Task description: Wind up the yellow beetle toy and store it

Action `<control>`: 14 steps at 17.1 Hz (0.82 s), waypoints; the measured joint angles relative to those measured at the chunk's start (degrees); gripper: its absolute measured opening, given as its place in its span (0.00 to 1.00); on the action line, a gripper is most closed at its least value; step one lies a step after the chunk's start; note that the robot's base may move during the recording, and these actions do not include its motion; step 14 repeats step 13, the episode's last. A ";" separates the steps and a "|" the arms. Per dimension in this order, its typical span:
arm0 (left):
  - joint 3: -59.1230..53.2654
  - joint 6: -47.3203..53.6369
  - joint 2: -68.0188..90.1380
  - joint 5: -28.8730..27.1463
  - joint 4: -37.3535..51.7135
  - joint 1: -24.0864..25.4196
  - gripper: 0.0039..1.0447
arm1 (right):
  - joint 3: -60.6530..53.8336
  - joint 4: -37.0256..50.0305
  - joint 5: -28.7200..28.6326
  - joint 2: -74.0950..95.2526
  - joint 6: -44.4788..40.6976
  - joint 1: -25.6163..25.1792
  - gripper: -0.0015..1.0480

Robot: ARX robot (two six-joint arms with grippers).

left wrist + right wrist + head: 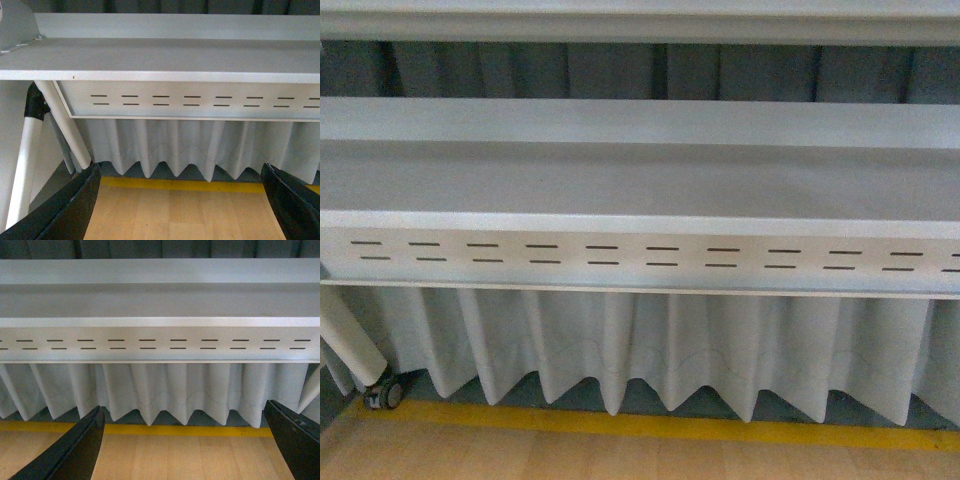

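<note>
The yellow beetle toy is out of view in every frame. My left gripper (182, 210) is open and empty, its two black fingers (75, 210) wide apart over a wooden floor. My right gripper (185, 450) is also open and empty, with its black fingers (80, 450) spread over the same floor. Neither arm shows in the front view.
A grey metal shelf unit (640, 180) with a slotted front rail (640, 258) fills the front view. A pleated white curtain (650, 350) hangs under it. A yellow floor stripe (650, 425) runs along its base. A white leg with a caster (382, 392) stands at the left.
</note>
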 joint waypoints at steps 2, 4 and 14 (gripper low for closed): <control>0.00 0.00 0.00 0.00 0.00 0.00 0.94 | 0.00 0.00 0.00 0.00 0.00 0.00 0.94; 0.00 0.00 0.00 0.00 0.00 0.00 0.94 | 0.00 0.00 0.00 0.00 0.00 0.00 0.94; 0.00 0.00 0.00 0.00 0.00 0.00 0.94 | 0.00 0.00 0.00 0.00 0.00 0.00 0.94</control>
